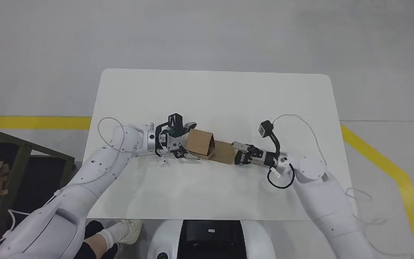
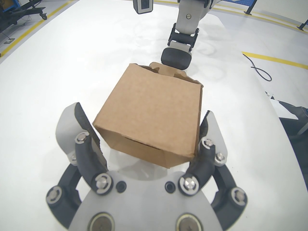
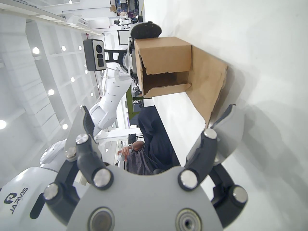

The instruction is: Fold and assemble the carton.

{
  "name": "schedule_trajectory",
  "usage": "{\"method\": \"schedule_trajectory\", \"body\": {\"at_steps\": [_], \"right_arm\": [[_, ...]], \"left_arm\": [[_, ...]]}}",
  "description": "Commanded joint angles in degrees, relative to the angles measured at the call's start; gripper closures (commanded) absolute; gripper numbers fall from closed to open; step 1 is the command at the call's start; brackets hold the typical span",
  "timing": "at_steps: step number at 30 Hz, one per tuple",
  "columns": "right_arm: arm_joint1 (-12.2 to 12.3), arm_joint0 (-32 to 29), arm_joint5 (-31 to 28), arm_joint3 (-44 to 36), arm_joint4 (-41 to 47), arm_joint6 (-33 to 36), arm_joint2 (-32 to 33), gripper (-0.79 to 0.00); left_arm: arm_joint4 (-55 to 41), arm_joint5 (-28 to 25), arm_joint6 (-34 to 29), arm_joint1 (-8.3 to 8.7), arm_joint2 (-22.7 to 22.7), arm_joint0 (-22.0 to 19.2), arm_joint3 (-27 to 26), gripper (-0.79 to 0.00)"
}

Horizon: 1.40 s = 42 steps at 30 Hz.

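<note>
**A:** Jaws first: the left jaws clamp the carton (image 2: 154, 106) across its near end, a finger (image 2: 83, 121) on either side.

**B:** And the right jaws?

**A:** Apart, at the tip of the long flap (image 3: 209, 82) that sticks out above the bench (image 1: 259, 97).

**B:** Where is it all?

**A:** From above, the carton sits near the middle of the bench, long axis running side to side between the arms. The right wrist view adds the open mouth, facing the right arm, ragged along its edges. The left wrist view gives a plain brown panel instead, with one right finger pad (image 2: 176, 58) just past the far end.
</note>
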Motion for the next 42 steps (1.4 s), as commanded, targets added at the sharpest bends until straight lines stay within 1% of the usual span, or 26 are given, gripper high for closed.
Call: {"method": "schedule_trajectory", "body": {"at_steps": [1, 15, 20, 27, 37, 42], "right_arm": [[-0.2, 0.4, -0.6, 0.7, 0.9, 0.6, -0.7, -0.785], [-2.2, 5.2, -3.1, 7.3, 5.0, 2.1, -7.0, -0.785], [-2.5, 6.2, -4.4, 8.9, 7.4, 2.7, -7.3, -0.785], [-2.8, 6.2, -7.2, 9.6, 13.9, 6.9, -6.6, -0.785], [-2.8, 8.1, -5.3, 11.6, 6.5, 3.7, -8.1, -0.785], [-3.0, 8.4, -4.8, 12.2, 5.6, 2.8, -9.0, -0.785]], "left_arm": [[0.0, 0.0, -0.1, -0.01, -0.1, 0.0, 0.0, -0.785], [0.5, 0.0, -0.1, -0.1, -0.7, 0.3, 0.0, -0.785], [0.6, 0.0, 0.1, -0.14, -0.9, 0.3, 0.1, -0.785], [0.8, 0.0, 0.2, -0.18, -1.0, 0.4, 0.1, -0.785], [1.0, 0.0, 0.2, -0.23, -1.2, 0.4, 0.2, -0.785], [1.3, 0.0, 0.2, -0.26, -1.3, 0.4, 0.2, -0.785]]}}
